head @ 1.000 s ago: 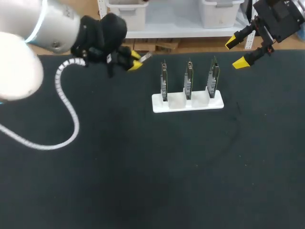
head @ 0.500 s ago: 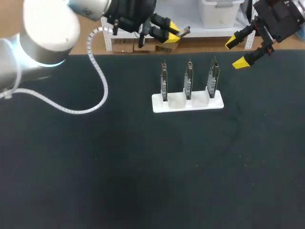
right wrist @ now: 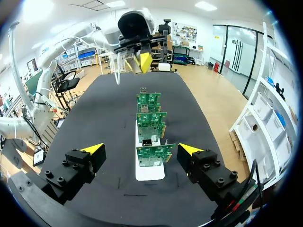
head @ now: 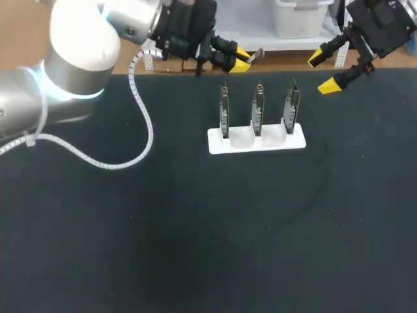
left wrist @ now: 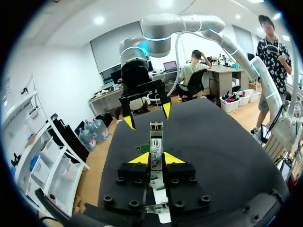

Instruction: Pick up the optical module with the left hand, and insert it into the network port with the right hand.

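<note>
The slim silver metal optical module (left wrist: 156,139) is grasped over the black desk's (head: 195,228) far edge by the left gripper's (head: 240,60) jaws, the right gripper's (head: 324,72) jaws being released and empty; it could be dropped if handed over misaligned.

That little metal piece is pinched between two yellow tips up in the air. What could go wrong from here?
1. The left gripper holds the optical module by its fingertips alone; it may slip or twist when passed to the open right gripper.
2. The circuit boards stand thin and close together in the white holder; a slightly off approach could knock a board instead of seating the module.
</note>
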You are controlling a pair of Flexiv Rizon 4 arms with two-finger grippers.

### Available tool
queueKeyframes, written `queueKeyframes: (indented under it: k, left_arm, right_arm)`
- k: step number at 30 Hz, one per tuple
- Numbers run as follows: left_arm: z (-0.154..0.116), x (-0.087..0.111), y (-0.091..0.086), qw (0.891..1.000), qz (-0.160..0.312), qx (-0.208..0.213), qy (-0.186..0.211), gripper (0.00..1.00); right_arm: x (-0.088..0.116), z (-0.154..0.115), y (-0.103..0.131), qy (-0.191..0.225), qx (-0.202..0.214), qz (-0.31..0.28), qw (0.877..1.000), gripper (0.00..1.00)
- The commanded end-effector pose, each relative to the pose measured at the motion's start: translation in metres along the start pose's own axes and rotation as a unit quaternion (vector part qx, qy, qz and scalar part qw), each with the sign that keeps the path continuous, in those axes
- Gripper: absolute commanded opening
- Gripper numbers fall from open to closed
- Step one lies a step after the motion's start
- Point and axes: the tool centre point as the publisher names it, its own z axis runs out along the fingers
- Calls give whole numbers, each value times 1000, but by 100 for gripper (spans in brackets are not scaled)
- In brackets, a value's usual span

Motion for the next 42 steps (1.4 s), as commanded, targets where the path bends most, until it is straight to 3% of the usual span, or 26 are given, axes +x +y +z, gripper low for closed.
queueKeyframes:
  k: [1,18,31,42]
  left_arm:
    - [-3,5,-16,999,2,-42,-14,0]
    - [-1,8,-18,999,0,-48,-3,0]
    - [29,-14,-4,993,31,-85,-71,0]
    - [54,-23,21,990,49,-55,-121,0]
  right_arm:
    - [0,0,2,0,2,0,1000,100]
    - [0,0,2,0,2,0,1000,100]
    - [0,0,2,0,2,0,1000,100]
    - [0,0,2,0,2,0,1000,100]
